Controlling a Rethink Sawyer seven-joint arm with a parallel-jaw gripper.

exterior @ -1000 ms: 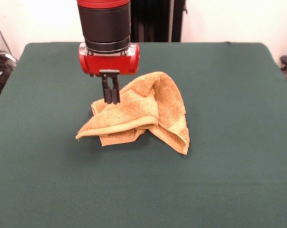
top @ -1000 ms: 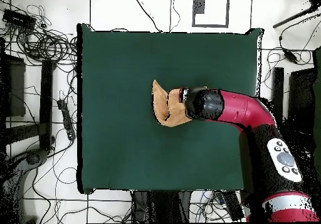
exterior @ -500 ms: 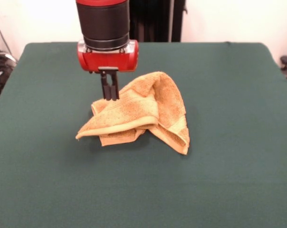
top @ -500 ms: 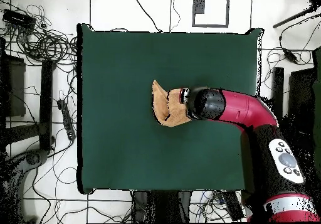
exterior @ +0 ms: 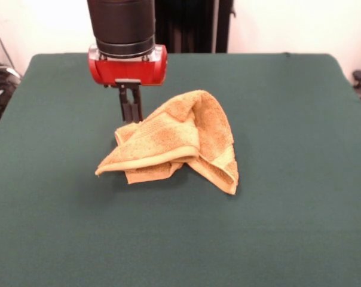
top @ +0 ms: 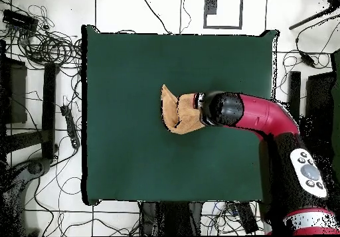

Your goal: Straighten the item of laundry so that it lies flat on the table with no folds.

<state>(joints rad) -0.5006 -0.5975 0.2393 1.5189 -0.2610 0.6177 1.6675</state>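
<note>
Crumpled mustard towel [exterior: 179, 140] sitting in a folded heap near the middle of the green bench [exterior: 288, 227], one corner poking up and out, border band curling along the front edge. Hand [exterior: 131, 113] hanging just behind the heap's far left corner, fingers [exterior: 127, 110] pressed close together and gripping nothing, tips right at the cloth's edge. From overhead, red arm [top: 262, 115] reaching in over the towel [top: 176, 111] from one side.

Red arm [top: 262, 115], black cylindrical wrist [exterior: 121, 27], red flange [exterior: 127, 66], thin black jaws
</note>
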